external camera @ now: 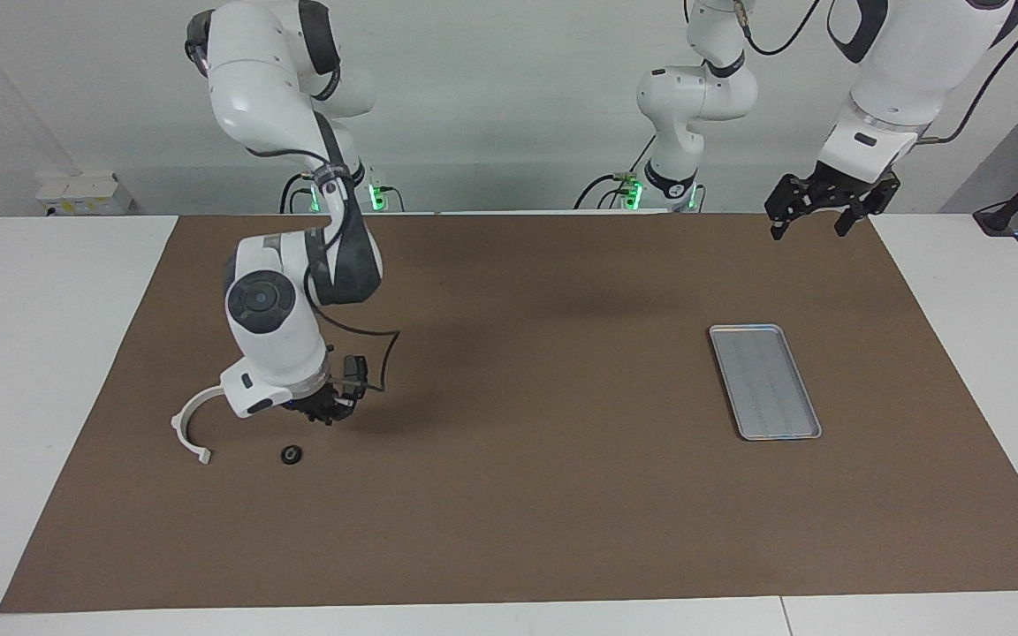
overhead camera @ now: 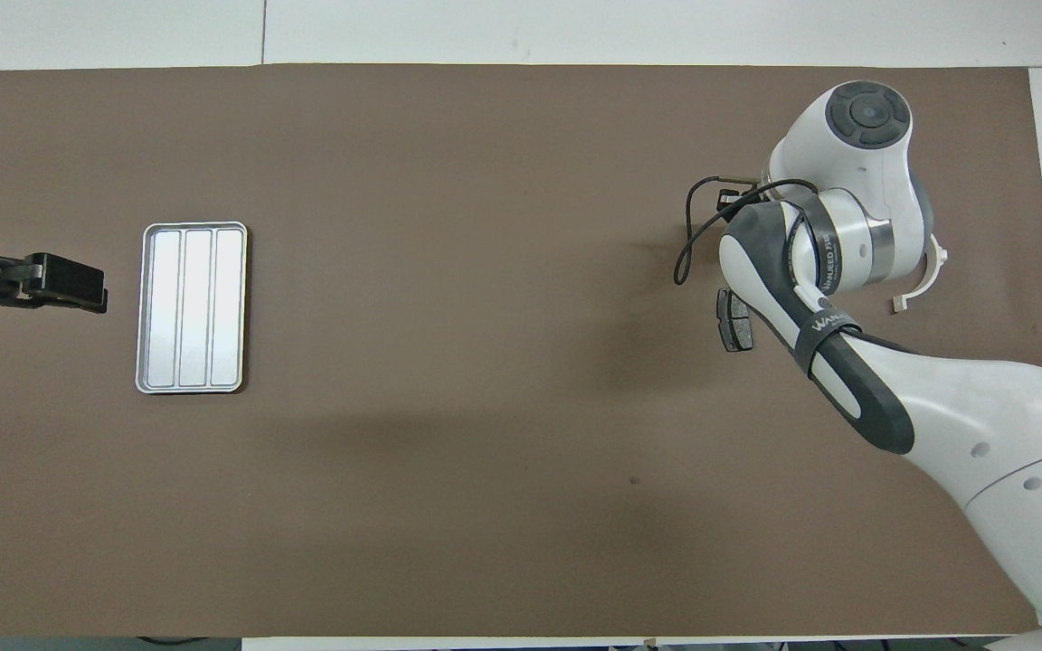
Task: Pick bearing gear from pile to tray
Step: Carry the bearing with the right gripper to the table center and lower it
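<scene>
Broadly, a brown mat [external camera: 509,495] covers the table. Next in size, the right arm reaches down over the pile at its own end; the right gripper [external camera: 325,412] hangs just above the mat with its fingertips closed partway, and whether a small part sits between them I cannot tell. The left gripper [external camera: 814,223] waits raised, fingers spread. The tray [external camera: 764,381] lies bare toward the left arm's end. A white half-ring bracket [external camera: 188,428], a brake pad [overhead camera: 735,321] and a black round piece [external camera: 292,455] remain on the mat
</scene>
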Controlling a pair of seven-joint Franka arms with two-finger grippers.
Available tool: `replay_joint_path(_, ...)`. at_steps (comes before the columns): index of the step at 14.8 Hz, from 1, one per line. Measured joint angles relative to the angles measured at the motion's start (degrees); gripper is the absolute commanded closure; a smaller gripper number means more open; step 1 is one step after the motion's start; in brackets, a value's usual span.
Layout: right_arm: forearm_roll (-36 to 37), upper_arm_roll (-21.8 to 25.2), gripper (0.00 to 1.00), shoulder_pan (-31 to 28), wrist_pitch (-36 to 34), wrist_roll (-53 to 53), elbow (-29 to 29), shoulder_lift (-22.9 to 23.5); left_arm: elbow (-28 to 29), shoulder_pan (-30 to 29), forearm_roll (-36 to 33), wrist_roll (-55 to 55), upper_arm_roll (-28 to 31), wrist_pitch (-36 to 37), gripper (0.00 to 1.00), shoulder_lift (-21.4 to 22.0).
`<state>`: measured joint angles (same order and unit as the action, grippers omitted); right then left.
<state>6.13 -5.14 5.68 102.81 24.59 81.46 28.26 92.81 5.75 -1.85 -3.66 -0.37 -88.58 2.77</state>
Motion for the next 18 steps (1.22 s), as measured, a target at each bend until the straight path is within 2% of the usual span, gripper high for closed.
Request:
replay_joint_path(3,-2.52,-4.42,1.0,1.28,-12.36,8.69,-7.25,-2.54,0.0,0.0,0.0,0.0,0.0,0.0,0.0,0.0)
replay_joint_path(5,-2.97,-6.39,1.0,4.64,-13.97,20.49,-9.56,-2.83,0.0,0.0,0.0,0.0,0.0,0.0,0.0,0.0)
replay_joint_path(8,-3.59,-7.3,1.0,12.65,-10.13,40.43,-9.61,-2.33,0.0,0.0,0.0,0.0,0.0,0.0,0.0,0.0)
replay_joint_path(11,-3.89,-7.33,1.0,18.64,-3.3,54.04,-7.66,-0.67,0.0,0.0,0.0,0.0,0.0,0.0,0.0,0.0)
replay_joint_path(15,-3.82,-7.28,1.0,22.07,4.06,61.76,-3.32,1.68,0.0,0.0,0.0,0.0,0.0,0.0,0.0,0.0)
replay_joint_path(18,-2.26,-7.2,1.0,24.77,9.5,66.14,-1.93,5.54,0.0,0.0,0.0,0.0,0.0,0.0,0.0,0.0)
